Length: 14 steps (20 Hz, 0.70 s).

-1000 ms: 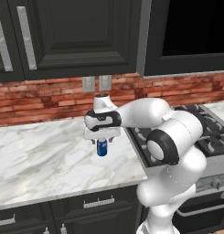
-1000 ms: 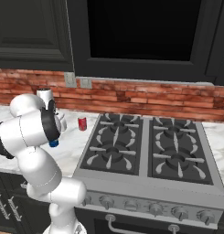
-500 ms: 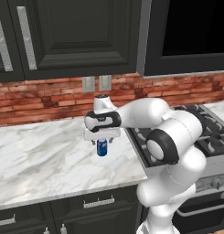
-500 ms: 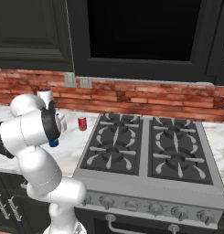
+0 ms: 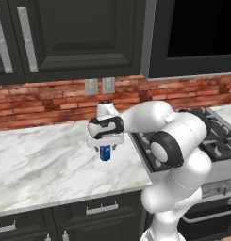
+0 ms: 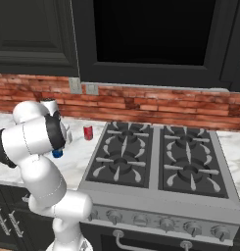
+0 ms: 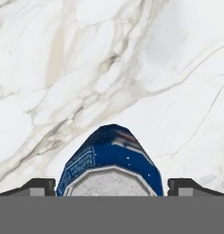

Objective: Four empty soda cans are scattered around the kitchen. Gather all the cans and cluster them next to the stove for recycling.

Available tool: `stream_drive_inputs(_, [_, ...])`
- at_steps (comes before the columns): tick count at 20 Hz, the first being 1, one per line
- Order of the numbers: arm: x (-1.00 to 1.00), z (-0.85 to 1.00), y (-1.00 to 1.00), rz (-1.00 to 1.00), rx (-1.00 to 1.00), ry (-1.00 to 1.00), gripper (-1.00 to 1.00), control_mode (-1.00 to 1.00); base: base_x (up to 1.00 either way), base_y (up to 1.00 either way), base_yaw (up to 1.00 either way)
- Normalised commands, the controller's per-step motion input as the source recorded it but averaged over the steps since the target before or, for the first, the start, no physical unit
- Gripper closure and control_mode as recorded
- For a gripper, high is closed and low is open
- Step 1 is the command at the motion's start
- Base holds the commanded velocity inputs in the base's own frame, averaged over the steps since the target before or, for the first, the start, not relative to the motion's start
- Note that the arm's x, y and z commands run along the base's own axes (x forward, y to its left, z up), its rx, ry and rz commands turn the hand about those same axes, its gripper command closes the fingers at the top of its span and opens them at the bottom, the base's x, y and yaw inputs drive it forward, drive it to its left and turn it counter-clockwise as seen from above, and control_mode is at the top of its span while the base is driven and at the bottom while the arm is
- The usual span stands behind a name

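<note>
Beside the stove [image 5: 216, 136], the gripper [image 5: 105, 147] straddles a blue can [image 5: 105, 153], fingers spread wide. Best close squarely on its middle, keeping it upright.

We see a white marble counter [image 5: 46, 164] with grey veins, and it runs along a wall of red brick [image 5: 41, 101]. In the brick there are two grey outlet plates [image 5: 99, 86], side by side, just under the upper cabinets. These upper cabinets [image 5: 79, 35] are dark, and one long silver handle [image 5: 23, 38] stands vertical on a door at the left. To the right hangs a black microwave [image 6: 151, 34] with a dark glossy door. Under the counter are dark drawers [image 5: 100, 214] with small silver handles [image 5: 102, 207].
</note>
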Motion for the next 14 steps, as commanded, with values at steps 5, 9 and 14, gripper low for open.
stream_drive_inputs(5, [0.0, 0.0, 0.0, 0.0, 0.0, 0.0, 1.0, -1.0, 0.0, 0.0, 0.0])
stream_drive_inputs(9, [0.0, 0.0, 0.0, 0.0, 0.0, 0.0, 1.0, -1.0, 0.0, 0.0, 0.0])
stream_drive_inputs(14, [0.04, 0.1, -0.05, 0.0, 0.0, 0.0, 1.0, -1.0, 0.0, 0.0, 0.0])
